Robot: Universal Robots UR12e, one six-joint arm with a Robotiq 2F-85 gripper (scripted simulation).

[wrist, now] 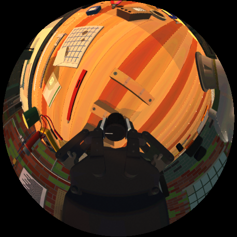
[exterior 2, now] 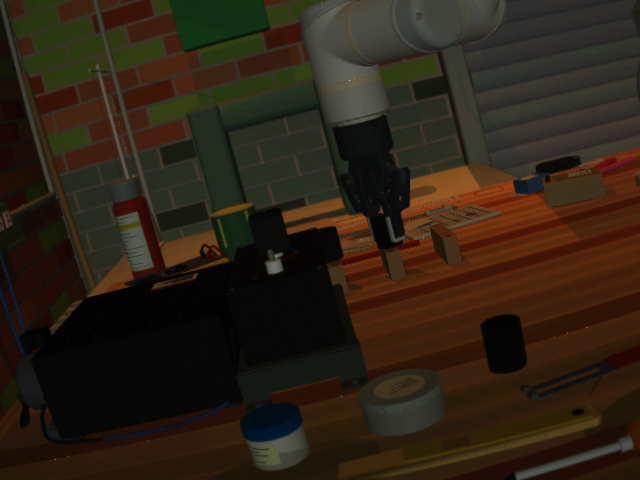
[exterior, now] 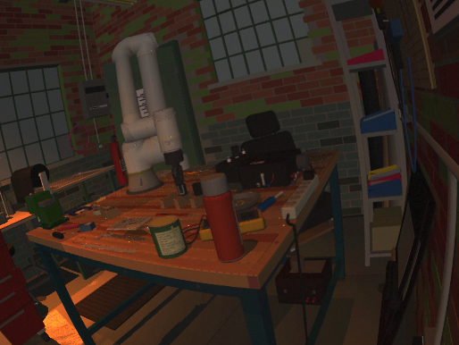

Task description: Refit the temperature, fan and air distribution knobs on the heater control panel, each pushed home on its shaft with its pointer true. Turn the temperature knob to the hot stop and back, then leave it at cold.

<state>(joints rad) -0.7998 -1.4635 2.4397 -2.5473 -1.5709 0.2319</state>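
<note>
A black knob [wrist: 115, 128] with a white pointer line sits on top of a small wooden stand [exterior 2: 394, 262] on the bench, and my gripper [exterior 2: 385, 233] comes straight down over it with its fingers closed on the knob's sides. A second wooden stand [exterior 2: 445, 244] to the right is empty. The heater control panel [exterior 2: 287, 294] is a dark box to the left, with a white shaft [exterior 2: 273, 262] sticking up from its top and a black knob [exterior 2: 267, 225] seated behind that. Another black knob [exterior 2: 503, 343] stands alone on the near bench.
A brick wall and a green pillar [exterior 2: 214, 155] rise behind the bench. A red flask [exterior: 223, 219], a green tin [exterior: 168, 236], a tape roll [exterior 2: 403, 400] and a blue-lidded jar [exterior 2: 275, 435] stand about, and a large black case [exterior 2: 129, 351] adjoins the panel.
</note>
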